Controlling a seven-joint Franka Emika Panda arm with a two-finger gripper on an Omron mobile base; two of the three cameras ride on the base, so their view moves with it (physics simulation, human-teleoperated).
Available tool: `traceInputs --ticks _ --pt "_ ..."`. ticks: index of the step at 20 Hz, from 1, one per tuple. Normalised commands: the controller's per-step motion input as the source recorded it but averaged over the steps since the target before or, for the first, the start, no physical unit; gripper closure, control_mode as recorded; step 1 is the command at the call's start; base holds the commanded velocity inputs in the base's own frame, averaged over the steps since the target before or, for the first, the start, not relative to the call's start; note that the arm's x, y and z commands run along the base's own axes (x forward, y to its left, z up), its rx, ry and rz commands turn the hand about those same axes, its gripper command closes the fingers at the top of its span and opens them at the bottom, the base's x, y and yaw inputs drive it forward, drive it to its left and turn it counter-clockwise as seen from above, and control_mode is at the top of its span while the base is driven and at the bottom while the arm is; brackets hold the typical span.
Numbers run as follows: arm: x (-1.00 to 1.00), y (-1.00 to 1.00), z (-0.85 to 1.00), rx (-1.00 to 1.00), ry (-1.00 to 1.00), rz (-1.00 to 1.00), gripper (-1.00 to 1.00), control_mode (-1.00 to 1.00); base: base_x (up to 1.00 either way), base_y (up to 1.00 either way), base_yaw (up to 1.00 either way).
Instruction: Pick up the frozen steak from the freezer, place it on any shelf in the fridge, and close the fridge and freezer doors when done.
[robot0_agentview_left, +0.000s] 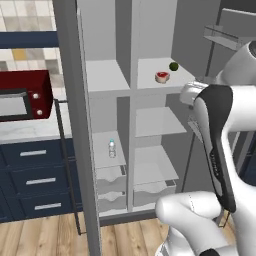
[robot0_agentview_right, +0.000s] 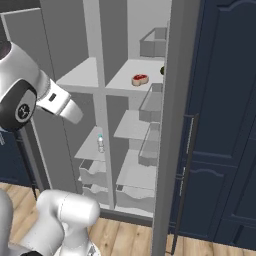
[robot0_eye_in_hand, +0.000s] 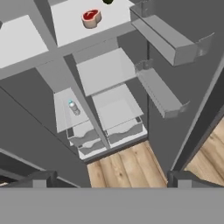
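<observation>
The frozen steak (robot0_agentview_left: 162, 76) (robot0_agentview_right: 140, 79) (robot0_eye_in_hand: 91, 17), a red slab with a pale rim, lies on the top shelf (robot0_agentview_left: 152, 67) of the fridge (robot0_agentview_left: 155, 125), the wider right compartment. A dark green fruit (robot0_agentview_left: 173, 66) sits just behind it. The freezer (robot0_agentview_left: 107, 125), the narrower left compartment, holds a small bottle (robot0_agentview_left: 112, 148) (robot0_eye_in_hand: 74, 107). Both doors stand open: the freezer door (robot0_agentview_left: 75, 125) is seen edge-on at left, the fridge door (robot0_agentview_right: 170, 125) at right. My gripper (robot0_eye_in_hand: 111, 180) is open and empty, well back from the shelves.
Door bins (robot0_eye_in_hand: 168, 37) jut from the fridge door's inner face, close to my hand on the right. A red microwave (robot0_agentview_left: 25, 95) stands on the counter above navy drawers (robot0_agentview_left: 35, 180). Tall navy cabinets (robot0_agentview_right: 225, 125) stand to the right of the unit. The floor (robot0_eye_in_hand: 127, 166) is wood.
</observation>
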Motion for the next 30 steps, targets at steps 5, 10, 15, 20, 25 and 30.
traceInputs --ticks 5,10,15,20,25,30 --pt "-1.0 -0.31 0.0 0.0 0.0 0.0 -1.0 -1.0 0.0 0.0 0.0" --pt "-0.5 -0.97 0.0 0.08 0.0 0.0 -1.0 -1.0 0.0 0.0 0.0" --pt "-0.06 -1.0 0.0 0.11 -0.03 0.08 -1.0 -1.0 0.0 0.0 0.0" --pt "-0.25 -1.0 0.0 0.13 -0.07 0.13 -1.0 -1.0 0.0 0.0 0.0" --pt "-0.01 -1.0 -0.17 0.11 -0.06 0.11 -1.0 -1.0 0.0 0.0 0.0" --pt "0.41 -1.0 -0.35 0.17 -0.06 0.13 -1.0 -1.0 0.0 0.0 0.0"
